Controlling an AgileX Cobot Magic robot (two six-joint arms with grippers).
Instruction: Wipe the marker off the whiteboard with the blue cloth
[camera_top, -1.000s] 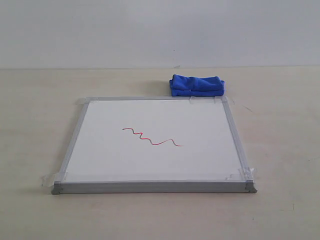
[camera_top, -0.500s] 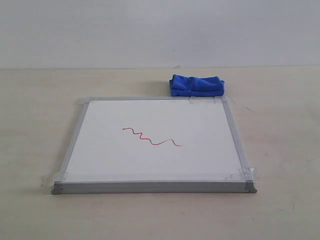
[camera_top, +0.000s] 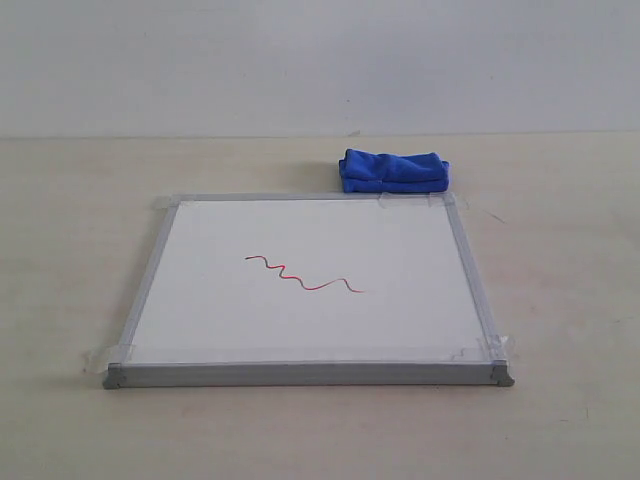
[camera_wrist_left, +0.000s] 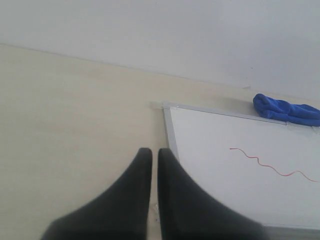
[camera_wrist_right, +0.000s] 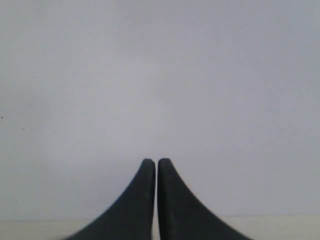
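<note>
The whiteboard (camera_top: 310, 330) lies flat on the table, grey-framed with clear tape at its corners. A thin red marker squiggle (camera_top: 303, 273) runs across its middle. The blue cloth (camera_top: 393, 169) sits folded on the table just past the board's far edge, toward the right. Neither gripper appears in the exterior view. In the left wrist view my left gripper (camera_wrist_left: 154, 151) is shut and empty, hovering beside the whiteboard (camera_wrist_left: 220, 175) near its corner, with the marker squiggle (camera_wrist_left: 272, 166) and the blue cloth (camera_wrist_left: 287, 110) beyond. My right gripper (camera_wrist_right: 156, 162) is shut and empty, facing a blank wall.
A pale beige table (camera_top: 80, 250) surrounds the board on all sides, and a plain light wall (camera_top: 300, 60) rises behind it. The right wrist view holds only that wall and a thin strip of table.
</note>
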